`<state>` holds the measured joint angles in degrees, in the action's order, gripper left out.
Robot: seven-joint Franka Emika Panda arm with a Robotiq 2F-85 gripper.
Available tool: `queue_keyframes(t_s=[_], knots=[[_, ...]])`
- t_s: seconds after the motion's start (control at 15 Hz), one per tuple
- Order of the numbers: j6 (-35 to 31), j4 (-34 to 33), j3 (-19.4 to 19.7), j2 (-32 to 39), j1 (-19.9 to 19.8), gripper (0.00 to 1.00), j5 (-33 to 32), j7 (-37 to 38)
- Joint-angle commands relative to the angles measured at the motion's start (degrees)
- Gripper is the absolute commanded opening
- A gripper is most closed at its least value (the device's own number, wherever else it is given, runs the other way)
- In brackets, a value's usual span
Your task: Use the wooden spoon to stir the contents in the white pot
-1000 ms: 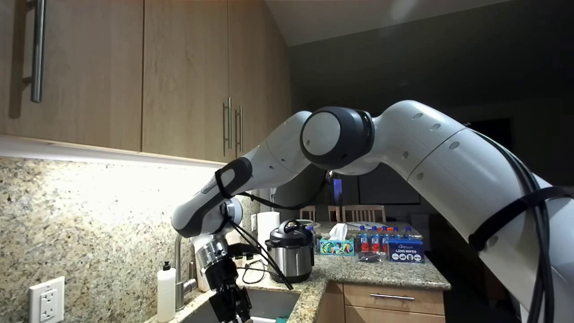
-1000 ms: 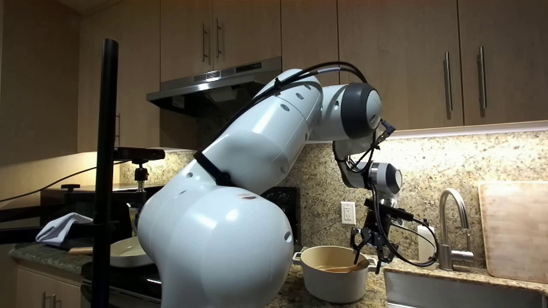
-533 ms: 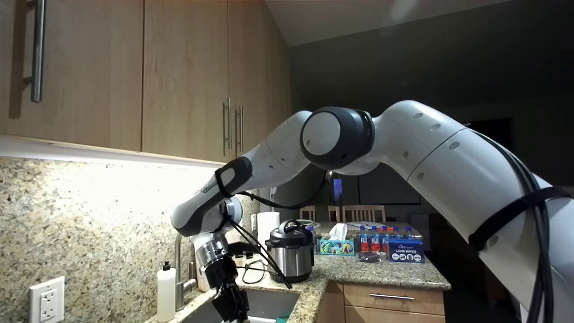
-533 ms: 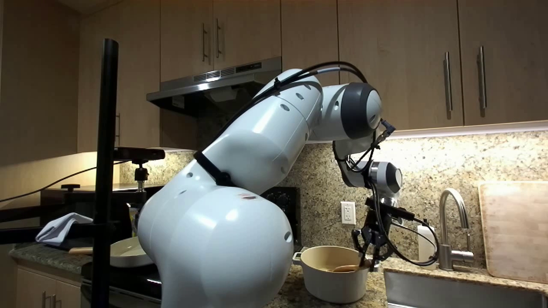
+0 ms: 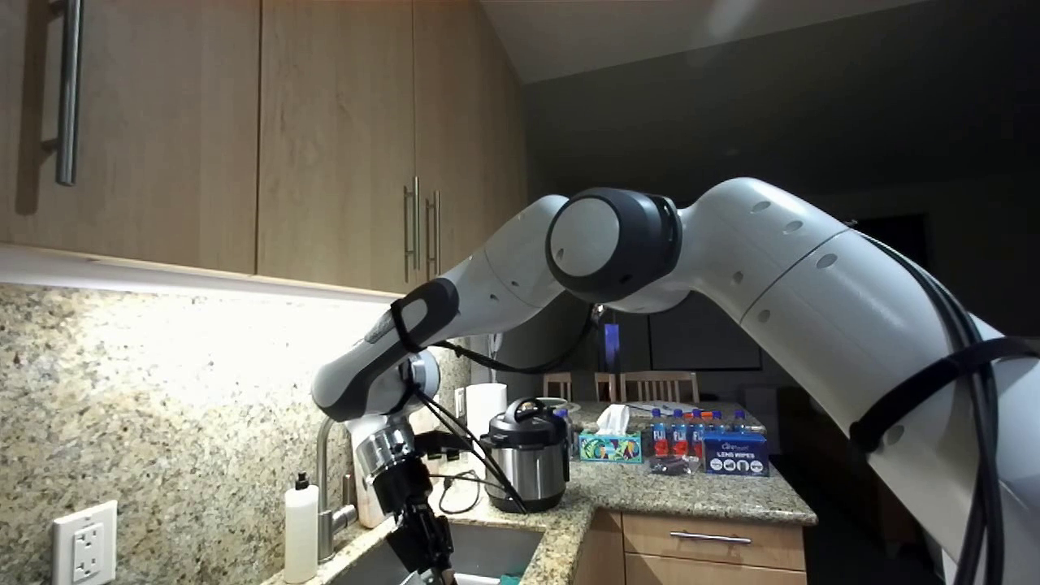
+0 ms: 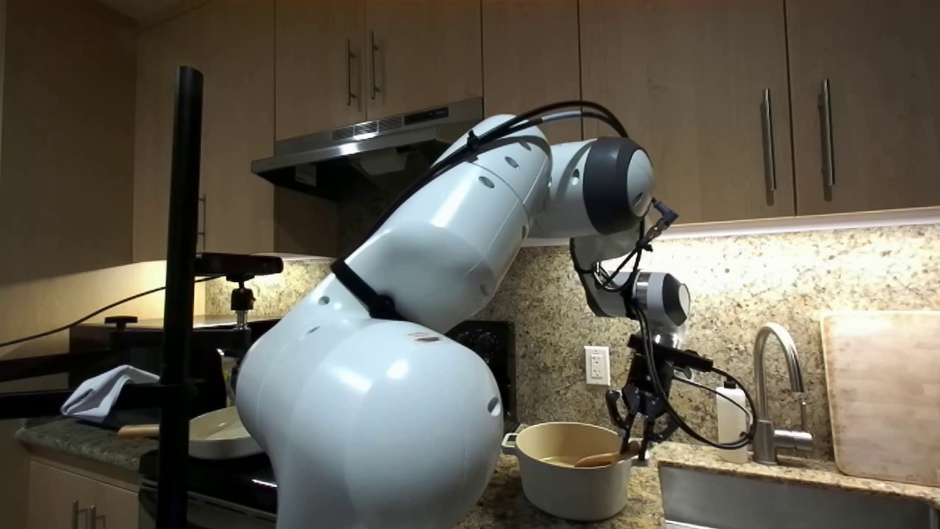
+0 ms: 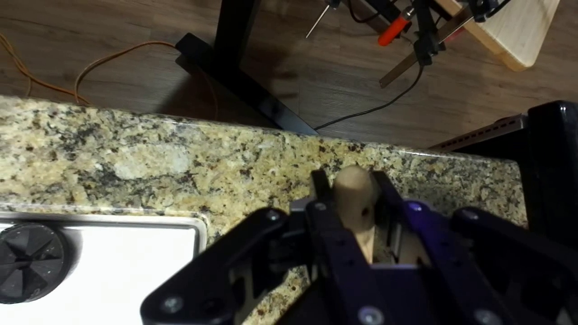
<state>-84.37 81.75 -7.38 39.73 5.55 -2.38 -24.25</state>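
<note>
With the pincer [image 6: 634,450] clenched, a hold on the handle of the wooden spoon [image 6: 598,460]: in the wrist view, wood squeezed between the fingers [image 7: 321,184], rounded butt of the handle showing at the tips. All at the rim of the white pot [image 6: 574,491], on the side facing the sink [image 6: 786,499], off from the pot's middle. White pot upright on the bench [image 6: 646,499], with the apparent head of the spoon inside the rim, toward that same side. Contact between wood and rim: cannot tell. Contents of the pot: too hidden to make out.

Deciding relation for the coming move: the long axis of the spoon, lying at a shallow slant from the pincer inward and down into the pot, far closer to flat than to upright. Judged by that slant, probably at the grasping step, with the stirring yet to come. Next, most likely: tipping the handle steeper above the rim, then bringing the pincer in over the pot's middle, so as to sweep the head round inside the wall. Main risks, perhaps: levering against the rim and shoving the pot toward the sink, or a twist of the spoon in the hold. Only one arm [image 6: 433,257] at work, reaching down to the pot from above.
</note>
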Motion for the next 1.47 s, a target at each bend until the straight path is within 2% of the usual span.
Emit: queue_keyframes(t_s=[0.0, 0.4, 0.73, 1.4], knots=[[-0.6, 4.4, -0.2, -5.1, 0.7, 0.08, -3.4, 0.8], [-0.1, 5.4, -0.2, -6.9, 2.5, 0.08, -6.9, 2.7], [-0.6, 4.8, -0.6, -6.7, 3.5, 0.09, -6.0, 5.3], [0.0, 8.0, -1.9, -8.5, 7.3, 0.08, -11.3, 4.1]])
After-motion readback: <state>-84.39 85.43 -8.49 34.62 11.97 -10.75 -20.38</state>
